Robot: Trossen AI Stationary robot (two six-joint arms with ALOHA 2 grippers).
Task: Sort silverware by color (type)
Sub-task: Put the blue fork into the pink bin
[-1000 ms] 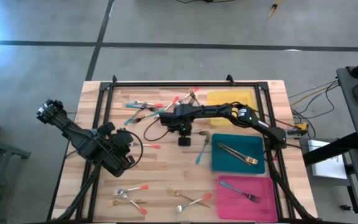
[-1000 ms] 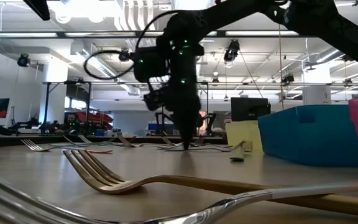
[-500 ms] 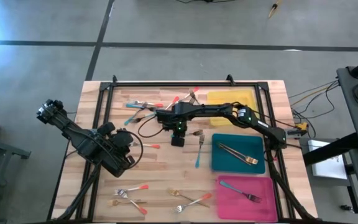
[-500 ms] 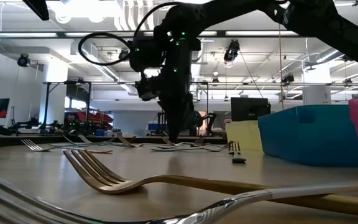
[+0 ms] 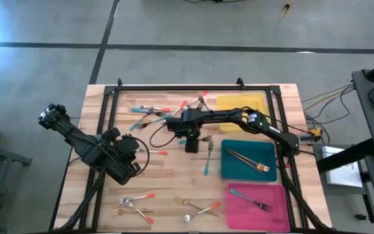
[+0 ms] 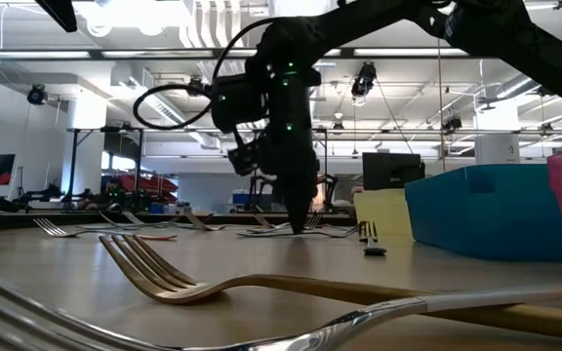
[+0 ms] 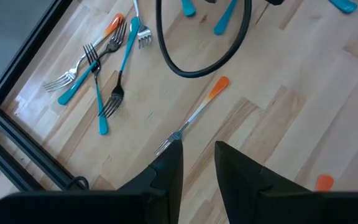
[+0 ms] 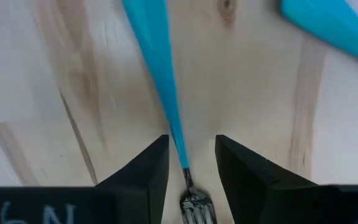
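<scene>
At the centre of the high view, just left of the yellow tray (image 5: 241, 104), my right gripper (image 5: 191, 144) pointed down at the wooden table (image 5: 167, 175). Its fingers (image 8: 143, 171) stood apart, a gap between them, holding nothing; between them lay a teal-handled fork (image 8: 159, 81), flat on the wood, its dark head low in the right wrist frame. Whether the fingertips touched the table I could not tell. In the low view the same gripper (image 6: 301, 219) hung down to the tabletop in the middle distance, left of the yellow tray (image 6: 382, 214).

My left gripper (image 5: 132, 162) waited at the left-centre of the high view. Its fingers (image 7: 166, 171) were parted and empty above an orange-handled fork (image 7: 194, 115) lying on the table.

The rest of the silverware was scattered. A cluster of teal and orange-handled forks (image 5: 151, 114) lay in the upper middle of the table, a lone teal-handled fork (image 5: 208, 158) lay just left of the teal tray (image 5: 234, 170), and a few more orange-handled and gold-toned forks (image 5: 200, 209) lay along the lower edge. The teal tray held gold-toned utensils (image 5: 249, 160); the pink tray (image 5: 274, 218) at lower right held a teal-handled fork (image 5: 250, 199).
</scene>
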